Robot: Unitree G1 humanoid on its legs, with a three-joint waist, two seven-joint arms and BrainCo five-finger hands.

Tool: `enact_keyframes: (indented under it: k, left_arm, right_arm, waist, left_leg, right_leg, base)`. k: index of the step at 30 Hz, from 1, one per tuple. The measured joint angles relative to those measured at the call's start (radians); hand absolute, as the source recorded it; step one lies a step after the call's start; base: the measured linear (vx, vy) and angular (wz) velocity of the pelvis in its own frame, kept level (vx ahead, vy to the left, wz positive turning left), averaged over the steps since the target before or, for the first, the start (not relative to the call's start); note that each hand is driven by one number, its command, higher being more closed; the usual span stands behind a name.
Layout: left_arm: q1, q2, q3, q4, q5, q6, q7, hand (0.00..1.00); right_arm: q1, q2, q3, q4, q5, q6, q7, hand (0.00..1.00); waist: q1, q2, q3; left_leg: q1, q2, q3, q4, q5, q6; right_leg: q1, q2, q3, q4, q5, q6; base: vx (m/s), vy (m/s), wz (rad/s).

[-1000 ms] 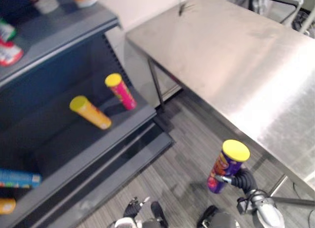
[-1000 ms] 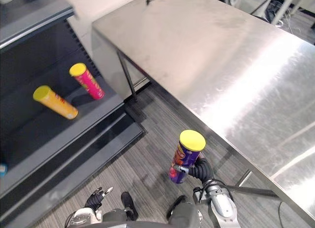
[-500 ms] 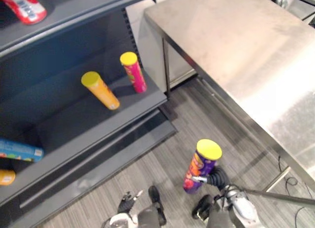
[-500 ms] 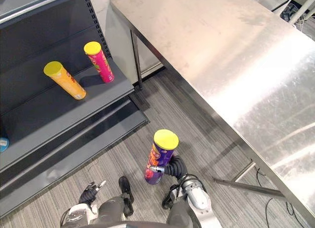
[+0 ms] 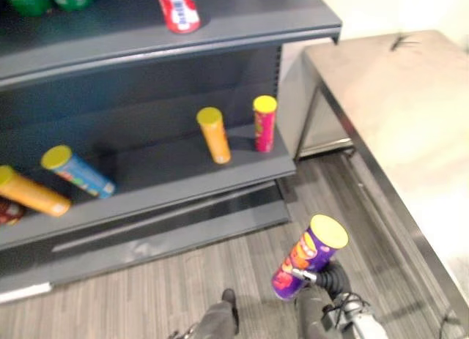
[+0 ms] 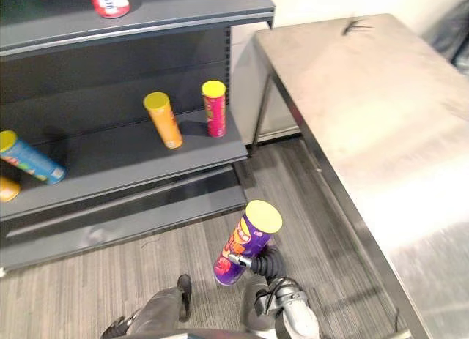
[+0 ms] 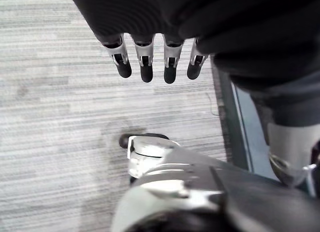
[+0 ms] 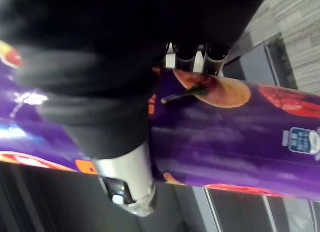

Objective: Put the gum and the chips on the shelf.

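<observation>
Low at 5 o'clock in the head view, right hand point(image 6: 262, 264) clamps the purple chips can point(image 5: 302, 257) over the floor point(image 5: 146, 295) — lid point(image 5: 328, 231) tilted toward 1 o'clock, clear of the shelf point(image 5: 183, 187). Left hand point(image 7: 170, 61) hangs, fingers point(image 7: 146, 66) straight, empty.

Purple chips can point(image 5: 306, 255), yellow lid, held tilted in the right hand point(image 5: 327, 277).
</observation>
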Motion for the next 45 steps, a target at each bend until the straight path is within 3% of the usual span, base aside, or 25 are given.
enact_keyframes:
  k: [2,7,12,19,22,24,31,34,35,37,38,40,45]
  left_arm:
    - [-0.037,0.002,-0.005,-0.029,-0.008,-0.005,-0.001,0.00]
    - [-0.037,0.011,-0.032,-0.054,-0.008,-0.009,-0.007,0.00]
    - [-0.036,0.024,-0.059,-0.053,-0.007,-0.020,-0.025,0.00]
    - [-0.049,0.018,-0.055,-0.044,-0.008,-0.025,-0.029,0.00]
    - [-0.049,-0.002,-0.020,-0.044,-0.011,-0.023,-0.027,0.00]
    - [-0.048,-0.019,-0.005,-0.043,-0.018,-0.018,-0.026,0.00]
    - [-0.049,-0.030,0.051,-0.044,-0.060,-0.019,-0.001,0.00]
    - [-0.055,-0.048,0.051,-0.063,-0.100,-0.019,0.007,0.00]
    - [-0.056,-0.057,0.044,-0.082,-0.119,-0.019,0.007,0.00]
    - [-0.057,-0.070,0.038,-0.094,-0.138,-0.020,0.007,0.00]
    - [-0.070,-0.080,0.028,-0.094,-0.138,-0.020,0.006,0.00]
    - [-0.085,-0.077,0.020,-0.096,-0.155,-0.020,0.011,0.00]
    - [-0.123,-0.084,0.000,-0.118,-0.176,-0.031,0.026,0.00]
  right_arm:
    - [-0.030,-0.015,0.002,-0.011,0.004,0.000,0.011,1.00]
    - [-0.092,-0.034,-0.074,-0.014,0.020,0.000,0.011,1.00]
    - [-0.323,-0.134,-0.091,0.007,-0.088,-0.002,-0.013,1.00]
    - [-0.731,-0.203,-0.022,0.240,-0.091,-0.002,-0.097,1.00]
    - [-0.879,-0.196,0.020,0.360,-0.089,0.000,-0.105,1.00]
    - [-0.994,-0.193,0.020,0.478,-0.086,0.004,-0.128,1.00]
    - [-1.318,-0.183,0.001,0.800,-0.085,0.036,-0.221,1.00]
    - [-1.445,-0.140,-0.084,0.905,-0.079,0.042,-0.264,1.00]
    - [-1.479,-0.128,-0.118,0.934,-0.067,0.045,-0.281,1.00]
    - [-1.513,-0.116,-0.151,0.960,-0.066,0.048,-0.300,1.00]
    - [-1.540,-0.114,-0.164,0.962,-0.066,0.050,-0.308,1.00]
    - [-1.557,-0.103,-0.170,0.962,-0.066,0.054,-0.321,1.00]
    - [-1.618,-0.054,-0.181,0.975,-0.066,0.070,-0.346,1.00]
  waist:
    - [-0.008,0.014,-0.006]
    - [-0.006,0.016,-0.008]
    - [0.001,0.016,-0.014]
    - [0.056,0.031,-0.022]
    - [0.098,0.048,-0.020]
    - [0.111,0.077,-0.014]
    - [0.174,0.104,0.033]
    - [0.192,0.111,0.073]
    - [0.211,0.116,0.084]
    - [0.215,0.120,0.095]
    - [0.218,0.107,0.111]
    - [0.220,0.109,0.119]
    - [0.264,0.109,0.124]
  left_leg:
    - [-0.014,0.030,-0.082,-0.093,0.059,-0.044]
    - [0.013,0.077,-0.130,-0.284,0.182,-0.083]
    - [0.003,0.086,-0.140,-0.322,0.200,-0.087]
    - [-0.032,0.080,-0.188,-0.357,0.237,-0.083]
    - [-0.037,0.075,-0.227,-0.370,0.254,-0.085]
    - [-0.063,0.068,-0.268,-0.372,0.267,-0.085]
    - [-0.107,0.051,-0.332,-0.406,0.319,-0.095]
    - [-0.142,0.049,-0.346,-0.407,0.326,-0.096]
    - [-0.155,0.051,-0.344,-0.412,0.325,-0.097]
    - [-0.169,0.056,-0.335,-0.425,0.306,-0.116]
    - [-0.204,0.043,-0.291,-0.356,0.329,-0.086]
    - [-0.226,0.028,-0.285,-0.337,0.334,-0.097]
    - [-0.242,0.020,-0.293,-0.373,0.363,-0.099]
  right_leg:
    - [-0.019,0.016,-0.104,0.015,-0.026,-0.036]
    - [-0.031,0.038,-0.195,0.006,-0.033,-0.054]
    - [-0.030,0.049,-0.201,-0.043,-0.013,-0.062]
    - [-0.030,0.045,-0.230,-0.095,0.016,-0.057]
    - [-0.030,0.045,-0.245,-0.086,0.015,-0.057]
    - [-0.035,0.043,-0.261,-0.075,0.013,-0.058]
    - [-0.112,0.018,-0.292,0.041,-0.035,-0.064]
    - [-0.156,0.003,-0.310,0.085,-0.051,-0.068]
    - [-0.170,0.003,-0.318,0.093,-0.053,-0.069]
    - [-0.178,-0.006,-0.338,0.092,-0.052,-0.071]
    - [-0.196,-0.032,-0.345,0.101,-0.056,-0.069]
    - [-0.215,-0.044,-0.338,0.135,-0.064,-0.059]
    - [-0.240,-0.060,-0.347,0.136,-0.064,-0.058]
  base:
    - [0.15,-0.285,0.97]
    - [0.14,-0.168,0.50]
    - [0.08,0.008,0.06]
    - [-0.01,0.031,0.17]
    - [-0.02,-0.009,0.32]
    - [-0.04,-0.009,0.50]
    - [-0.09,-0.046,0.30]
    - [-0.13,-0.066,0.24]
    - [-0.08,-0.052,0.20]
    - [-0.04,-0.032,0.27]
    - [0.02,-0.002,0.27]
    - [0.05,0.008,0.27]
    - [0.06,-0.025,0.14]
